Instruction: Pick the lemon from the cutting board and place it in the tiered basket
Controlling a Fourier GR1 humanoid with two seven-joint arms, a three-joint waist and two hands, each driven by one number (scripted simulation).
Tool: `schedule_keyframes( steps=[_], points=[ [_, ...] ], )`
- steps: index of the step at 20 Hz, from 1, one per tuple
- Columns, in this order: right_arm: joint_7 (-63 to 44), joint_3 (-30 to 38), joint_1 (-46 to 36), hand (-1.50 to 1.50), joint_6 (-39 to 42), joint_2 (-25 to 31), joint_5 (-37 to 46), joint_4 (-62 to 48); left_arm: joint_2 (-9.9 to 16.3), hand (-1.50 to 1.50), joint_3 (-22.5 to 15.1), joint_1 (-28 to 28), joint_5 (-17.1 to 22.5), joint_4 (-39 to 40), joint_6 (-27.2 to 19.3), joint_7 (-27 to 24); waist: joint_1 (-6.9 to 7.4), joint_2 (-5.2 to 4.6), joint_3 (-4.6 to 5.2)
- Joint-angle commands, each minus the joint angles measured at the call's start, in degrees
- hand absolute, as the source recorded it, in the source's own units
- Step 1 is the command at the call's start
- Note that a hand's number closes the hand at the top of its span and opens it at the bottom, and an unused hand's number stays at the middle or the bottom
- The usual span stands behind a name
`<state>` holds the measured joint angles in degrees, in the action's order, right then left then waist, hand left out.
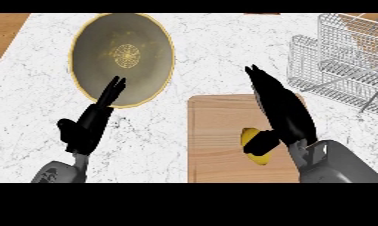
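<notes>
Fingers of the right hand (pixel 284 112) stretch straight and close together, pointing away from the robot over the cutting board (pixel 218 140), with the palm turned toward the lemon (pixel 255 145). The thumb crosses the lemon's near side (a dark band over the yellow), so the fruit sits under the thumb, though the long fingers are not curled round it. The lemon lies on the cutting board near its middle, partly hidden by the hand. The right forearm comes in from below the board's right corner.

Left of the cutting board, the left hand (pixel 88 125) is held upright over the white marble counter (pixel 44 90), fingers straight and together, tips reaching the lower rim of the round plate (pixel 123 57); it holds nothing. The wire tiered basket (pixel 332 65) stands beyond the board's far right corner, apart from both hands.
</notes>
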<state>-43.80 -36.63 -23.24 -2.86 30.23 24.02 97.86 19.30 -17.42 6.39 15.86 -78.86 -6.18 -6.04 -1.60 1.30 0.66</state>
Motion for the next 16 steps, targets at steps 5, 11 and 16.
schedule_keyframes(
  steps=[5,11,16],
  points=[
    [-31.4,-4.77,-8.14,-1.5,22.67,-1.85,-6.88,15.0,-1.72,0.0,-0.08,1.76,-0.67,0.57,-0.23,-0.46,0.73,-0.55,-0.36],
    [-40.11,-5.36,-8.99,-1.5,23.39,-2.33,-9.33,18.16,-1.36,0.0,1.65,3.3,-0.01,3.87,1.76,-0.54,0.55,-0.92,-0.46],
    [-40.9,-7.78,-7.35,-1.5,20.09,-1.33,-0.41,16.9,-2.11,0.0,0.59,0.67,-1.18,3.01,1.55,-2.38,0.66,-0.81,-0.47]
  ],
)
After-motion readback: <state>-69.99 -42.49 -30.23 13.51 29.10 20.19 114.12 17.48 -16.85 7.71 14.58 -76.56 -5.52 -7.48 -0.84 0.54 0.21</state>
